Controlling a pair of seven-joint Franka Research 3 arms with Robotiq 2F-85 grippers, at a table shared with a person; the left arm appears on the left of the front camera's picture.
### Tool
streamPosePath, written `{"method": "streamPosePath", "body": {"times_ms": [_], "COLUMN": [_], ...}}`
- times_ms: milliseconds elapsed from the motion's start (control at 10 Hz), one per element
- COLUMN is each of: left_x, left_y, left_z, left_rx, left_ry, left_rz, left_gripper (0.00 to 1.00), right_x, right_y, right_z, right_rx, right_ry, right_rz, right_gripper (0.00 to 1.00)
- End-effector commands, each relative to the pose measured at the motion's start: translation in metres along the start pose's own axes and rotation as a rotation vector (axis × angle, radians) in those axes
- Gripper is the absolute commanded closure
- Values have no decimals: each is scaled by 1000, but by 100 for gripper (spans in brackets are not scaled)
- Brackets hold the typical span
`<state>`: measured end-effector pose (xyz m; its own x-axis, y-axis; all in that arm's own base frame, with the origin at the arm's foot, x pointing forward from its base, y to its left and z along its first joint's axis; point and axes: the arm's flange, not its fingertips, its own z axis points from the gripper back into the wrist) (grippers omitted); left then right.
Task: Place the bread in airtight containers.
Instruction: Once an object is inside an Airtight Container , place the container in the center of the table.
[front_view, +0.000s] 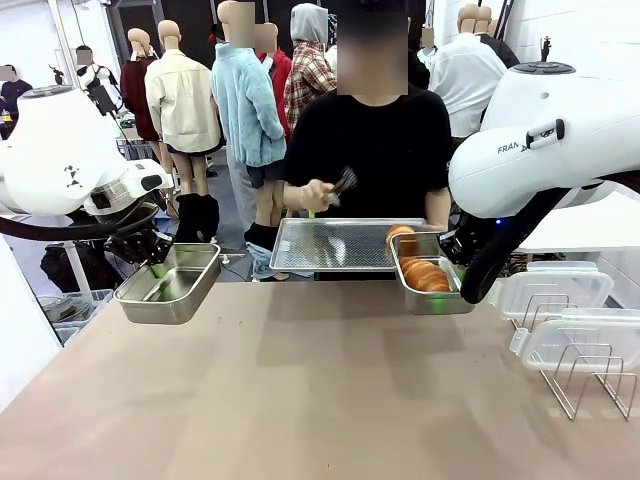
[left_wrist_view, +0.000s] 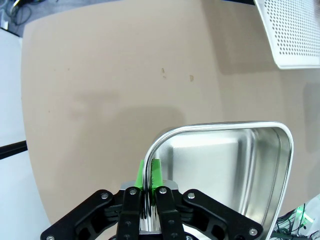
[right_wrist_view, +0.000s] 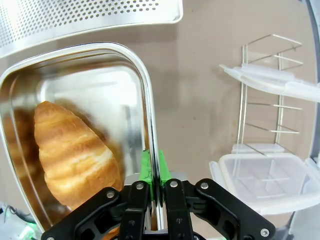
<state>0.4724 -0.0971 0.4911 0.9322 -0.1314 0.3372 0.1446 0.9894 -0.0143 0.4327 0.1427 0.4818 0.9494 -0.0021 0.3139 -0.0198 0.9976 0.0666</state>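
An empty steel airtight container (front_view: 170, 285) hangs over the table's left side, its rim (left_wrist_view: 150, 150) pinched in my left gripper (left_wrist_view: 148, 175), which is shut on it and also shows from the front (front_view: 155, 268). My right gripper (right_wrist_view: 152, 167) is shut on the rim of a second airtight container (right_wrist_view: 100, 65), held at the right (front_view: 440, 298). One golden croissant, the bread (right_wrist_view: 75, 155), lies inside it (front_view: 425, 275). Another piece of bread (front_view: 399, 233) shows just behind that container, at the right end of the tray; I cannot tell which of the two it rests on.
A person at the far side holds a perforated steel tray (front_view: 330, 245) level and black tongs (front_view: 342, 182) above it. Clear plastic lids (front_view: 555, 290) (right_wrist_view: 260, 182) rest on a wire rack (front_view: 590, 385) at the right. The brown tabletop (front_view: 300, 390) spreads below.
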Motion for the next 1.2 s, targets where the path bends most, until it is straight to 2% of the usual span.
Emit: {"method": "streamPosePath", "body": {"times_ms": [0, 1100], "left_x": [0, 0], "left_y": [1, 1], "left_z": [0, 0], "left_rx": [3, 3], "left_ry": [-22, -22], "left_rz": [-12, -12], "left_gripper": [100, 100], "right_x": [-2, -2], "right_y": [0, 0], "right_z": [0, 0], "right_rx": [6, 6], "right_ry": [-20, -20], "right_rz": [8, 8], "right_gripper": [100, 100]}}
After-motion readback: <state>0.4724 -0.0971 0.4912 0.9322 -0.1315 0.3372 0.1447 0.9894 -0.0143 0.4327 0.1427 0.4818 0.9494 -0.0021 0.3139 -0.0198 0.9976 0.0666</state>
